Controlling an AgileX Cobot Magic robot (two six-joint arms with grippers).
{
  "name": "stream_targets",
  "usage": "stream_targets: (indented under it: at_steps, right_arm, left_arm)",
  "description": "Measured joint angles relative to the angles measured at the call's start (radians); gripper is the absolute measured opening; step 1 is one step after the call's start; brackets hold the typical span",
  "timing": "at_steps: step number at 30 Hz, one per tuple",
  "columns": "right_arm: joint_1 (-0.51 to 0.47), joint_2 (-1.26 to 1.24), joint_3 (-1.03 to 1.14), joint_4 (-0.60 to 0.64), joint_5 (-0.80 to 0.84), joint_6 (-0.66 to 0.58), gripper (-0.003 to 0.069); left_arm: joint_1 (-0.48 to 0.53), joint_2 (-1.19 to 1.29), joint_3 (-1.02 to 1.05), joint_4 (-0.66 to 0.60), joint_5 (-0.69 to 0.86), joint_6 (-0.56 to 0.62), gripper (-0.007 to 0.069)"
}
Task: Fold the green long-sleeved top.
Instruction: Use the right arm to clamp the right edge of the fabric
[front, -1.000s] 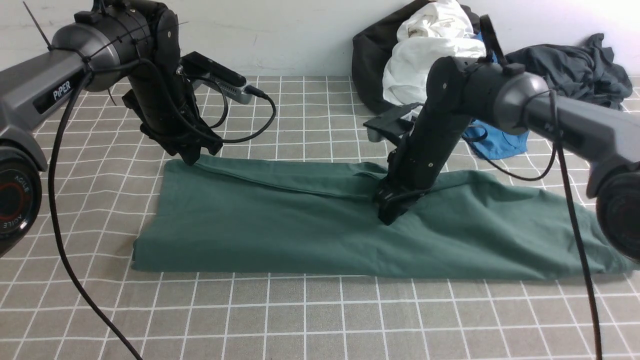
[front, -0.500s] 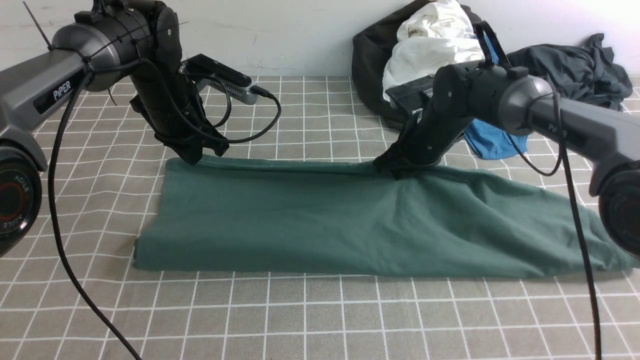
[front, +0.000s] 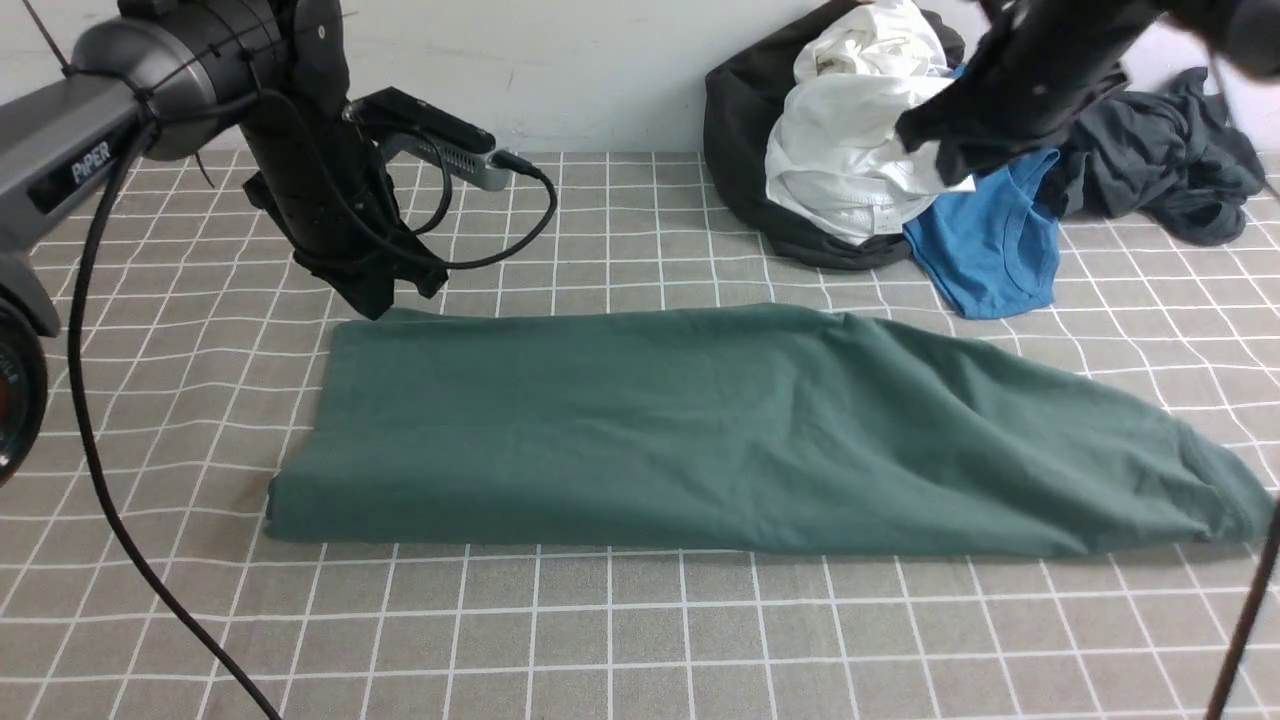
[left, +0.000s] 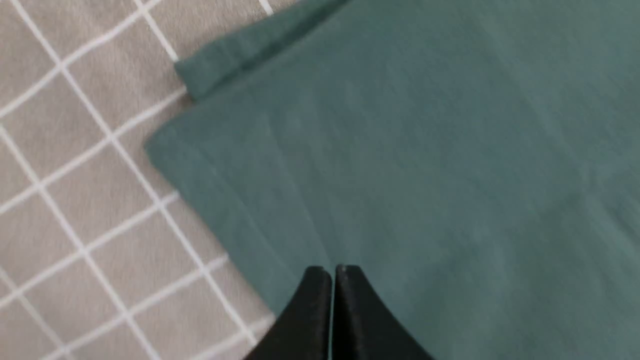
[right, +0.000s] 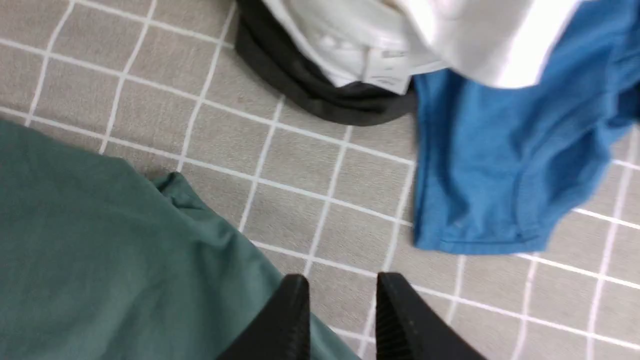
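front view: green top (front: 700, 430) on checked cloth (front: 600, 640)

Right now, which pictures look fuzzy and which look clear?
Front view: the green top is crisp, but the right arm up top is smeared. Left wrist view: soft all over, grid lines streaky. Right wrist view: slightly blurred, and the white garment is bright but still shows its seams and folds.

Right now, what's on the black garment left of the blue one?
A crumpled white garment covers the black garment; only its left side and lower edge show. Anything beneath is hidden.
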Motion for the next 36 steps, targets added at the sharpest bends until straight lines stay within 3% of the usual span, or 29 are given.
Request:
stream_targets:
  at_steps: [6, 11, 14, 20, 21, 22, 26, 31, 34, 36]
  right_arm:
    - [-0.14, -0.236, 0.413, 0.151, -0.023, -0.065, 0.019]
    - [-0.261, -0.378, 0.801, 0.167, -0.213, -0.064, 0.0202]
    - [-0.311, -0.387, 0.887, 0.165, -0.272, -0.051, 0.0229]
    - [-0.403, -0.275, 0.938, 0.134, -0.396, -0.031, 0.044]
    - [-0.403, -0.27, 0.938, 0.132, -0.396, -0.03, 0.044]
    - [-0.406, -0.232, 0.939, 0.116, -0.426, -0.022, 0.0502]
    - [-0.406, -0.168, 0.939, 0.081, -0.469, 0.019, 0.058]
    - [-0.404, -0.158, 0.937, 0.072, -0.485, 0.034, 0.0565]
    - [-0.395, -0.163, 0.937, 0.07, -0.481, 0.032, 0.0512]
    - [-0.371, -0.177, 0.937, 0.064, -0.472, 0.004, 0.0406]
  left_arm:
    - [0.0, -0.077, 0.024, -0.047, 0.025, 0.007, -0.0008]
    - [0.0, -0.125, 0.088, -0.137, 0.027, 0.057, -0.0008]
    - [0.0, -0.128, 0.091, -0.172, 0.028, 0.075, -0.0008]
    - [0.0, -0.128, 0.096, -0.222, 0.028, 0.117, -0.0008]
    - [0.0, -0.128, 0.096, -0.223, 0.028, 0.117, -0.0008]
    - [0.0, -0.128, 0.096, -0.226, 0.028, 0.12, -0.0008]
    - [0.0, -0.128, 0.096, -0.228, 0.028, 0.125, -0.0008]
    - [0.0, -0.128, 0.096, -0.229, 0.028, 0.125, -0.0008]
    - [0.0, -0.128, 0.096, -0.231, 0.028, 0.126, -0.0008]
    - [0.0, -0.128, 0.096, -0.232, 0.028, 0.126, -0.0008]
